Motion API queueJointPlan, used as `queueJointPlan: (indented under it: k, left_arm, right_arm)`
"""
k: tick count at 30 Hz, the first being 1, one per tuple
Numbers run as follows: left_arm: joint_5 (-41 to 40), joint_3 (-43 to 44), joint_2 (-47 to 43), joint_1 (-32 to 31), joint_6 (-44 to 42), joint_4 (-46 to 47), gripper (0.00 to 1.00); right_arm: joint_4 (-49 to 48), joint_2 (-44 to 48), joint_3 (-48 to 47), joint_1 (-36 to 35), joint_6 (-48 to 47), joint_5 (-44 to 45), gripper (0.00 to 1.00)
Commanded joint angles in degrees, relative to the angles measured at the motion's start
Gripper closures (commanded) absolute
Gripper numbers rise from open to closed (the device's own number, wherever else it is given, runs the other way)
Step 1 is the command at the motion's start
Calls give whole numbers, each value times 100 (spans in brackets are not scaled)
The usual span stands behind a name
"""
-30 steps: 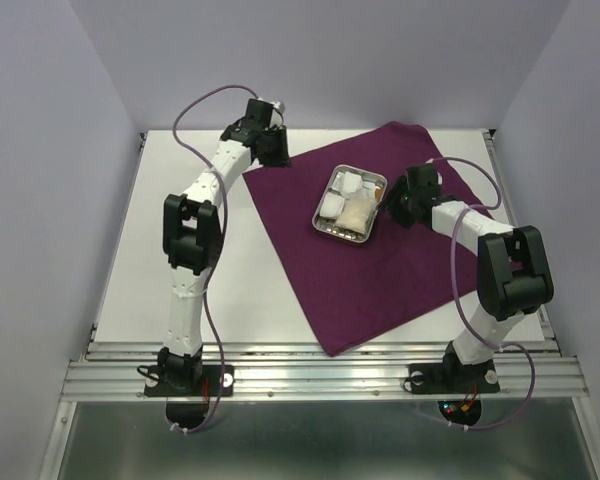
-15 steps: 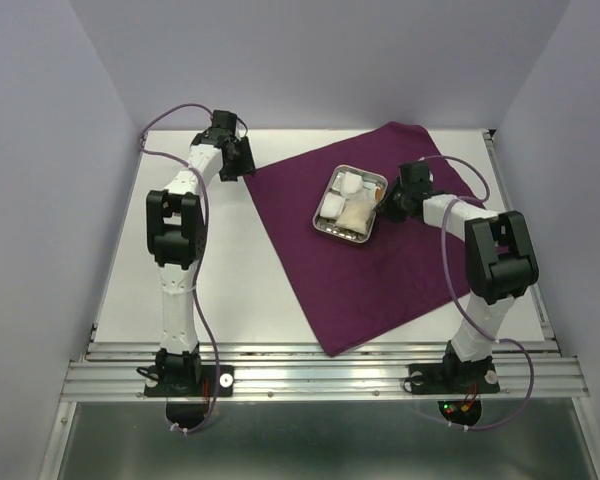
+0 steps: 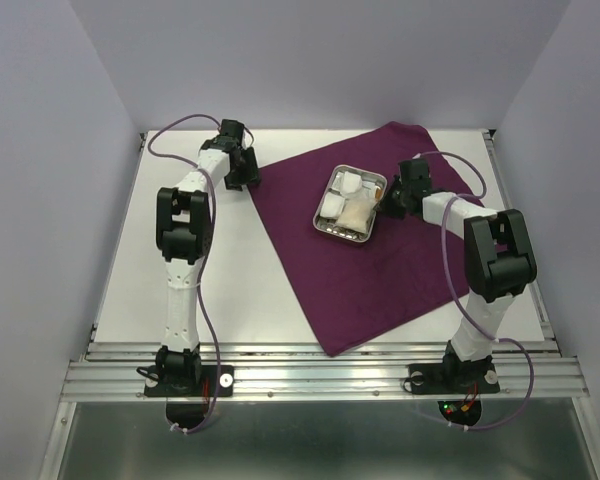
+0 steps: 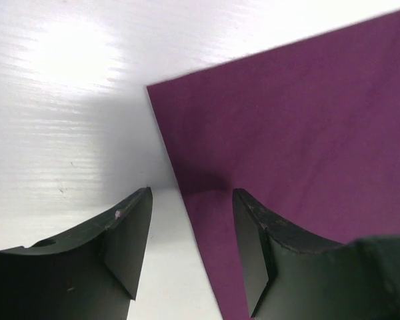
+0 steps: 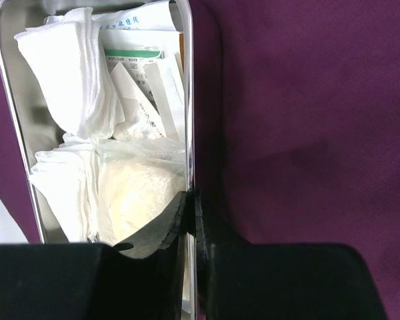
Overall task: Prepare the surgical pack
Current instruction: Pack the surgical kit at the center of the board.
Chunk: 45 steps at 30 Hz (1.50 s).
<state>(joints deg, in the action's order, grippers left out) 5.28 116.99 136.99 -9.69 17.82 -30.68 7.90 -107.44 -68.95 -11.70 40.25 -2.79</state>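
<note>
The tray (image 5: 189, 100), lying mid-cloth (image 5: 307, 133), is pinched at its rim by the closed right pincer (image 5: 190, 213). The left pincer (image 4: 190, 253) is held wide and empty over the cloth's corner. With so thin a hold, the tray could be tilted and the gauze (image 5: 67, 73) spilled.

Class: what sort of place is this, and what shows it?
Probably a robot test cell, not a clinic: two black-and-white robot arms bolted to a metal rail, plain lilac walls around a white table, a dark-purple cloth under a shiny rectangular steel tray.
</note>
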Motion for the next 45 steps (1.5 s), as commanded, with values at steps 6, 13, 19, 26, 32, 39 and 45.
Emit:
queueJointPlan:
  k: [6,13,19,26,32,39,45]
  left_arm:
    - [-581,834,707,-287,46,-615,55]
    - [314,676,233,-314,133,-220,100]
    - [754,211,-715,-507,134,194,100]
    - [939,-212,-1534,-1104,-42,396,100]
    - [1360,78,-1596,-1833,-51,474,100]
    - [1748,333,-1526,-2527,37,624,100]
    - [1994,641,-1166,-2976,98,668,100]
  right_arm:
    - [-34,-41,-295,1,-377,-205,89]
    - [238,469,-286,1,-623,400,33]
    - [590,1346,-41,263,-694,982,18]
    - [528,1990,1005,1239,-431,956,17]
    - [537,1911,1445,1741,-211,516,17]
    - [537,1841,1569,1742,-237,437,17]
    - [537,1840,1595,1742,-237,384,17]
